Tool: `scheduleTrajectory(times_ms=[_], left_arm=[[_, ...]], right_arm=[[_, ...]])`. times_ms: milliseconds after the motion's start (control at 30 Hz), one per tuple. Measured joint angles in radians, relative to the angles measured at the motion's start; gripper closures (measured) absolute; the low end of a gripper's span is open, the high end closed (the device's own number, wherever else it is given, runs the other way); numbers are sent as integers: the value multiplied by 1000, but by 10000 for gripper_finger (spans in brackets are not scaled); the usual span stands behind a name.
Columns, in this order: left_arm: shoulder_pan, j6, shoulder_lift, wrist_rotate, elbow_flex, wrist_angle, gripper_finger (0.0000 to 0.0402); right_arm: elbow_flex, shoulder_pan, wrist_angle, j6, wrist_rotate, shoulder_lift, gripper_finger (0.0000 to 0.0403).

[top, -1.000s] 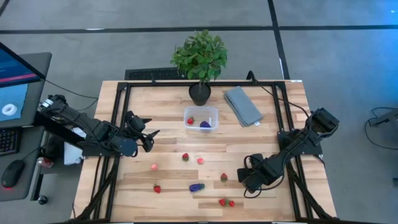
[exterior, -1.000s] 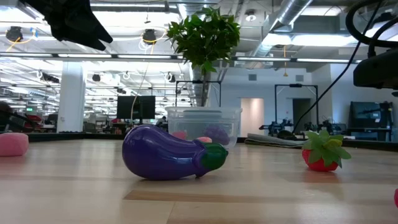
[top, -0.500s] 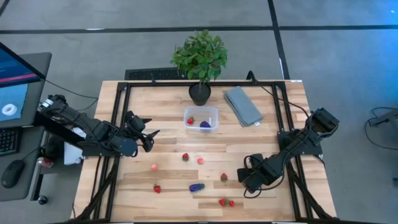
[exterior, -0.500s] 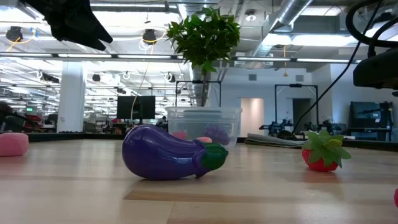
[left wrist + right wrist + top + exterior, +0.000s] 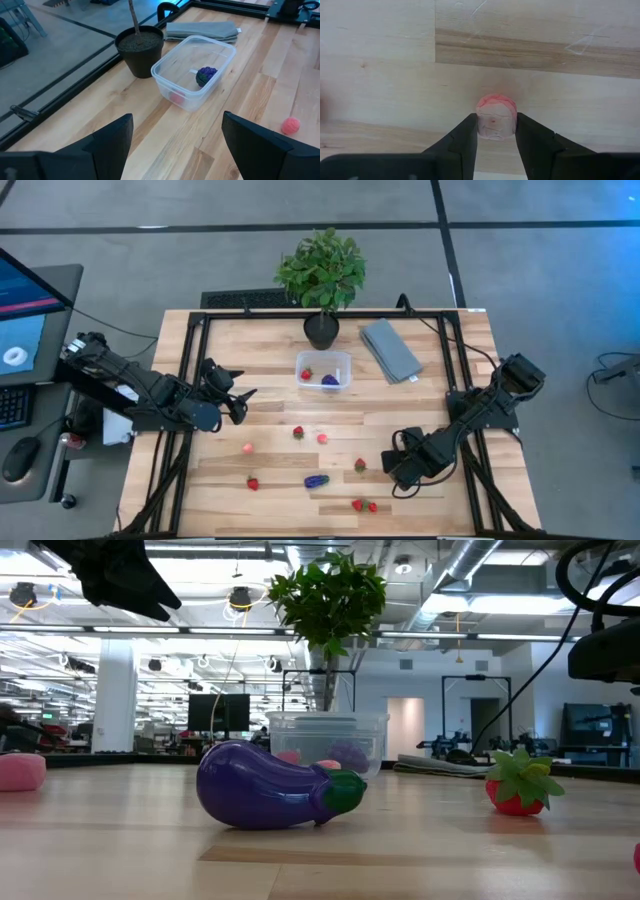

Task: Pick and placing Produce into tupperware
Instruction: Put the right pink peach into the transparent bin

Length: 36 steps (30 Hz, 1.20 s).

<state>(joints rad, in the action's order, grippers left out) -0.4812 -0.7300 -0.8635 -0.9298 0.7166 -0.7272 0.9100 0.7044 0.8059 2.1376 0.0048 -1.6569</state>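
Right jaws closed on a pinkish-red round piece; left jaws wide open and empty.

Left gripper (image 5: 237,402) hovers over the pale wooden surface (image 5: 270,380), facing the clear, round-cornered tupperware (image 5: 324,370) holding a strawberry (image 5: 306,374) and a grape bunch (image 5: 329,380), beside the black plant pot (image 5: 321,330) and folded grey cloth (image 5: 389,349). A glossy eggplant (image 5: 316,480) lies among loose strawberries. Right gripper (image 5: 496,131) pinches the soft pinkish-red round piece (image 5: 495,116) against the surface.

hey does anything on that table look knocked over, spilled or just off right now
Nothing stands out. The tupperware and plant pot sit upright, loose produce lies scattered on the table, and the right gripper pinches a pinkish piece.
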Motion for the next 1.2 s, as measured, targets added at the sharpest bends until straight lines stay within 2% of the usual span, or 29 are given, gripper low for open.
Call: scheduleTrajectory(times_ms=[700,1200], left_arm=[[0,0,0,0,0,0,107],[0,0,0,0,0,0,107]], right_arm=[[0,0,0,0,4,0,262],[0,0,-18,2,53,0,264]])
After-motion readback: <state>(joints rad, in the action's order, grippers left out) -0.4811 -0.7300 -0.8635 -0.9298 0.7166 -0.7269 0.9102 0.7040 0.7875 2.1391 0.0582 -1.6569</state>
